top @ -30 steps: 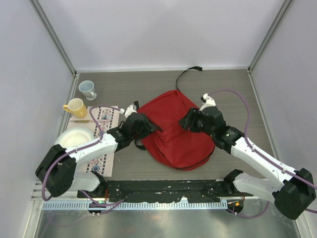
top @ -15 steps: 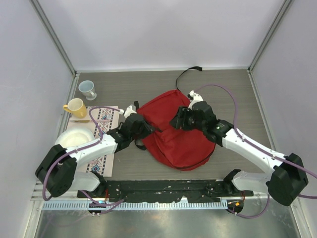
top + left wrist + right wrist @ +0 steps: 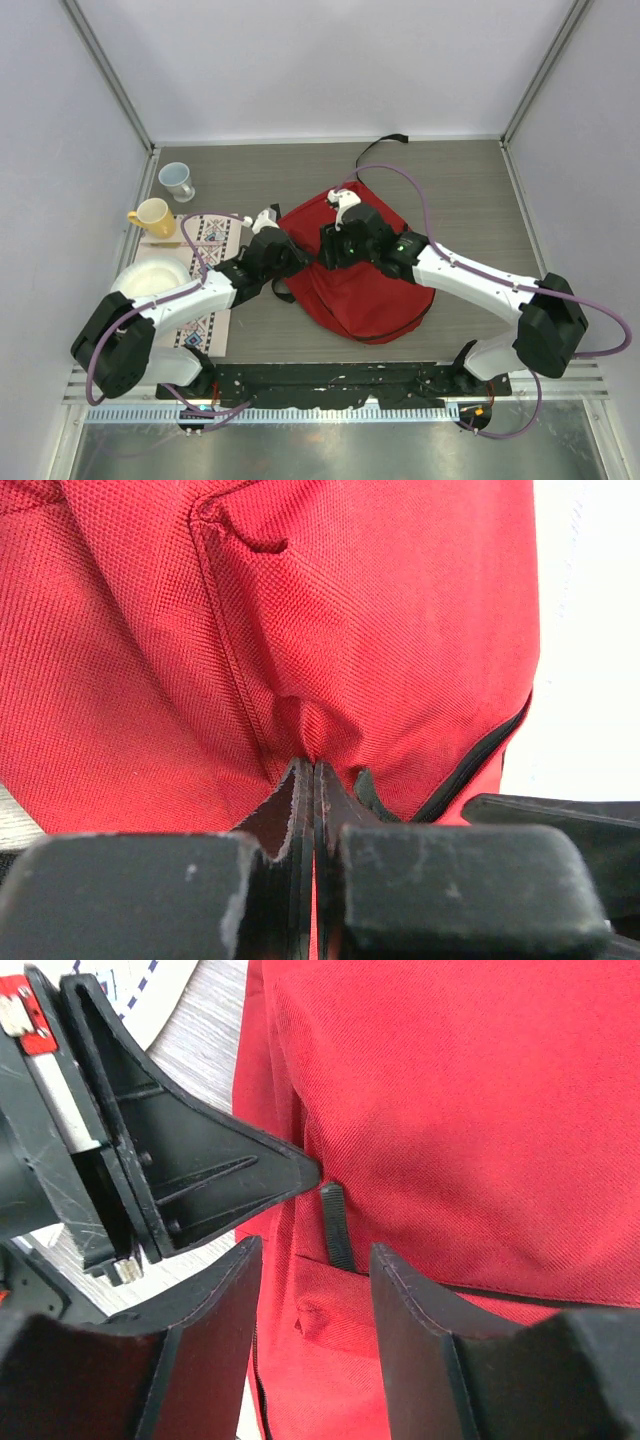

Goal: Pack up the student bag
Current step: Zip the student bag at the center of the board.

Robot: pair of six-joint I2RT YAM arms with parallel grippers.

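Soft red fabric backpack (image 3: 365, 280) lies flat on the grey wood-grain table (image 3: 470, 190), about mid-table. Its long axis runs roughly near to far, and its thin black strap (image 3: 375, 150) trails off the far end.

Left end effector (image 3: 313, 772) is at the backpack's left edge. Its fingers are pressed together on a puckered fold of red fabric, just beside a line of black zipper trim.

Right end effector (image 3: 315, 1260) reaches in over the backpack from the right side and sits almost tip to tip with the left one. Its jaws are spread and hold nothing.

Key relation: a short black pull tab (image 3: 337, 1225) lies on the backpack's left part, just ahead of the right fingertips and roughly in line with the gap between them. Its long axis points away from the jaws. A black zipper seam runs off from its base across the red cloth. The left fingertips sit just beside the tab.

Judgement: the left arm anchors the fabric while the right, the nearer free arm, lines up on the tab to open the zipper. A short advance and a close should take it. The tab is thin and lies flat against soft cloth, so the jaws may catch fabric instead.

Left of the backpack and well apart from it:
- patterned cloth mat (image 3: 212, 240)
- white bowl (image 3: 150, 280)
- yellow mug (image 3: 152, 217)
- pale blue cup (image 3: 177, 181)

No books are seen.
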